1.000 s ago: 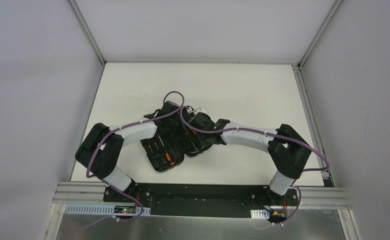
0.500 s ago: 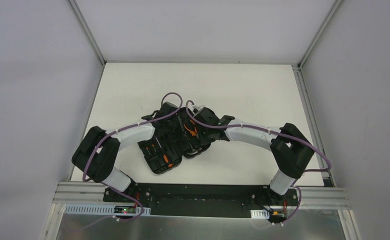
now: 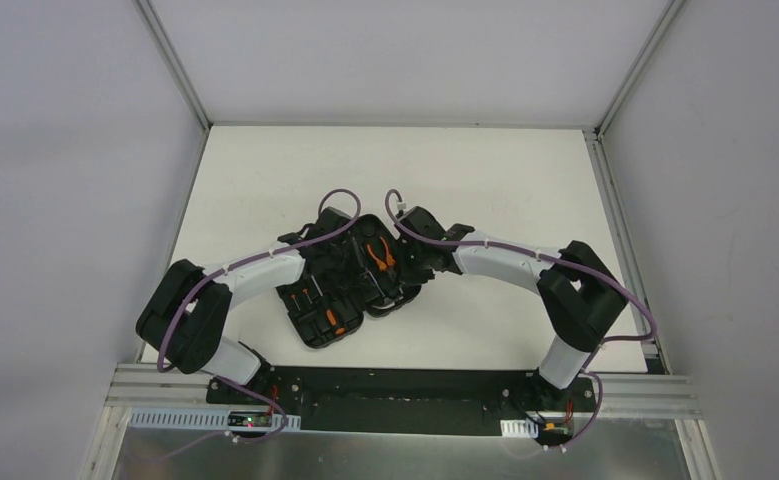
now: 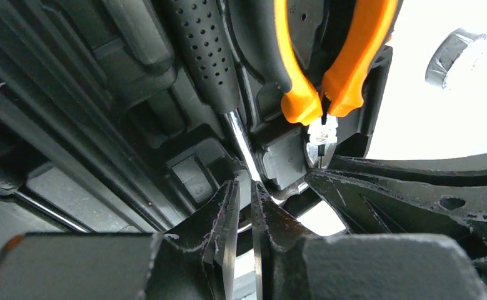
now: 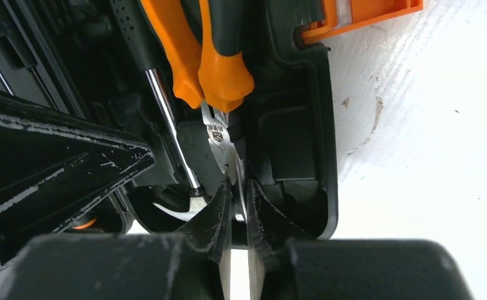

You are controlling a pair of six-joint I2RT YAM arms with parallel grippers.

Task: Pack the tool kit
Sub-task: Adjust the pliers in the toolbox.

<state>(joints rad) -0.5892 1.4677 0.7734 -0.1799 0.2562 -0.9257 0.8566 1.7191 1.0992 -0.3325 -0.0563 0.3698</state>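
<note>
CASE OPEN, TOOLS GOING IN: The tool-kit case (image 3: 317, 335) lies open at the middle of the table (image 3: 505, 170), and you have both hands down in its upper half, apparently to seat tools in their moulded slots. Your right hand (image 5: 235, 187) is clenched to a slit on the steel nose of the pliers (image 5: 225, 69), likely pressing them home beside the case wall, with the orange latch (image 5: 359, 12) at upper right. Your left hand (image 4: 246, 187) is nearly closed at the chrome shaft of what looks like the hammer (image 4: 203, 50); you cannot tell whether it pinches that shaft. Count one case, one pair of pliers, one hammer and one latch. Overhead, at least two orange-marked tools (image 3: 333, 320) sit in the lower half, too small to name.
</note>
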